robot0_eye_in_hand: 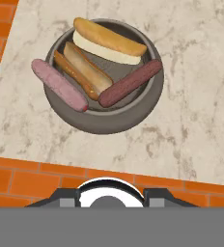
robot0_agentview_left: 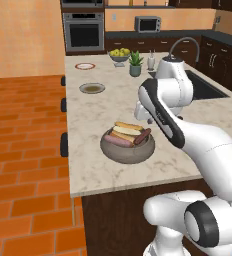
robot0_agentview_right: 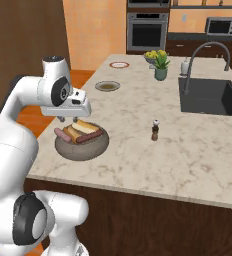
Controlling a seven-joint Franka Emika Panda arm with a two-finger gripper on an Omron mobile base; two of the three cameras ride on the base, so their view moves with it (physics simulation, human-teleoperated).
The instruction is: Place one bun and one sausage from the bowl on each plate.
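Hand view looks straight down on the stone bowl, holding two buns and two sausages; my jaws are open and empty. Left base view: my gripper hangs above the bowl, the grey plate and red-rimmed plate toward 11 o'clock on the counter

White arm bent forward, wrist turned down, claw open and empty

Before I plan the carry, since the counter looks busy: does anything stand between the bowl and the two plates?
Nothing visible does. Bare counter runs from the bowl to the grey plate and the red-rimmed plate; the plant stands off to one side.
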